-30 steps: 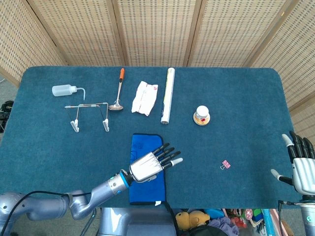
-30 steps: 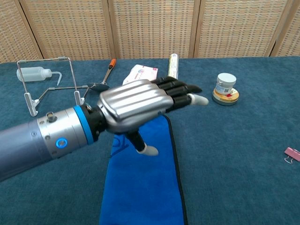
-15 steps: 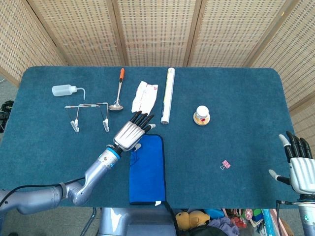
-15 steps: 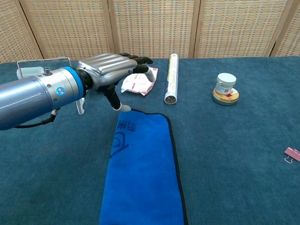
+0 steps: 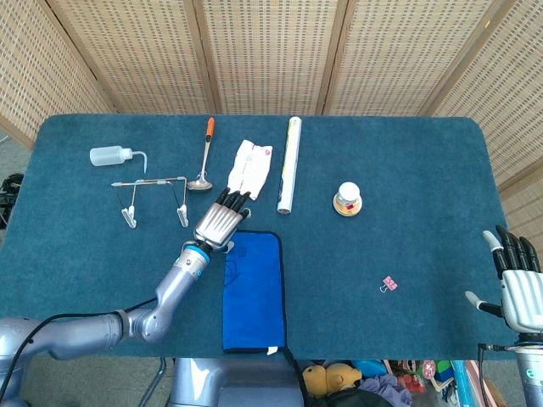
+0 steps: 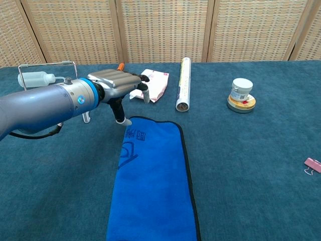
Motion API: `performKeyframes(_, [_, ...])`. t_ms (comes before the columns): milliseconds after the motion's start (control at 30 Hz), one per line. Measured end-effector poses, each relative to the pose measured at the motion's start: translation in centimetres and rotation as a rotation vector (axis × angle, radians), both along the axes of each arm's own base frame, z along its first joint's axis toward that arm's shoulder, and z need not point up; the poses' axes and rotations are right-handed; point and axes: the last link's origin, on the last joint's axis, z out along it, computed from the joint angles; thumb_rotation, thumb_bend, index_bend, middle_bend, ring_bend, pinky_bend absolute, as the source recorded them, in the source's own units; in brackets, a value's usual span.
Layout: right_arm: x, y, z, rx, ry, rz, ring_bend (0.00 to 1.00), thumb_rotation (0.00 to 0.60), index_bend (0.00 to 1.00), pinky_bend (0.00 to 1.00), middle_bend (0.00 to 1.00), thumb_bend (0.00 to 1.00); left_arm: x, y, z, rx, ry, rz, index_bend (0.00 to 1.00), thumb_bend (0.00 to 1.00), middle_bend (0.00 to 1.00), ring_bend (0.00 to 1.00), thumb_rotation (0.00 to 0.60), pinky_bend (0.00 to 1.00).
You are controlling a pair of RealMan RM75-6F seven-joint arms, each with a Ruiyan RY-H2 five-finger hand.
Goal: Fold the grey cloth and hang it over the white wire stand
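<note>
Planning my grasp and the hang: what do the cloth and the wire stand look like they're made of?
Cloth: looks like soft, matte microfibre or terry, blue here rather than grey, with a dark stitched edge; it lies limp and flat. Wire stand: thin bent metal wire, probably, with white feet; it looks smooth and rigid.

squeeze bottle [image 5: 111, 155], ladle [image 5: 204, 159], foil roll [image 5: 289, 164]

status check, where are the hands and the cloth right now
Left robot hand at far left corner of flat blue cloth, holding nothing. Right robot hand open, table edge. White wire stand bare.
</note>
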Motion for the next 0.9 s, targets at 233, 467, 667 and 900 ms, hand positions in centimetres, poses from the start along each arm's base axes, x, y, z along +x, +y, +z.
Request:
performKeyframes(233, [-0.1, -0.1, 0.0, -0.001, -0.002, -0.006, 0.00, 0.600, 0.00, 0.00, 0.00, 0.00, -0.1, 0.7, -1.1, -0.020, -0.014, 0.053, 0.30, 0.26, 0.00, 0.00, 0.600, 0.00])
performKeyframes(467, [-0.2, -0.2, -0.1, 0.001, 0.003, -0.013, 0.00, 0.600, 0.00, 0.00, 0.00, 0.00, -0.3, 1.1, -2.2, -0.039, -0.015, 0.074, 0.31, 0.27, 0.00, 0.00, 0.600, 0.00])
performKeyframes(667, [-0.3, -0.3, -0.1, 0.000, 0.001, -0.017, 0.00, 0.600, 0.00, 0.00, 0.00, 0.00, -0.8, 1.2, -2.7, -0.040, 0.004, 0.103, 0.32, 0.29, 0.00, 0.00, 0.600, 0.00])
performKeyframes(900, [-0.3, -0.3, -0.1, 0.000, 0.000, -0.014, 0.00, 0.600, 0.00, 0.00, 0.00, 0.00, -1.1, 1.1, -3.1, -0.062, 0.002, 0.128, 0.33, 0.30, 0.00, 0.00, 0.600, 0.00])
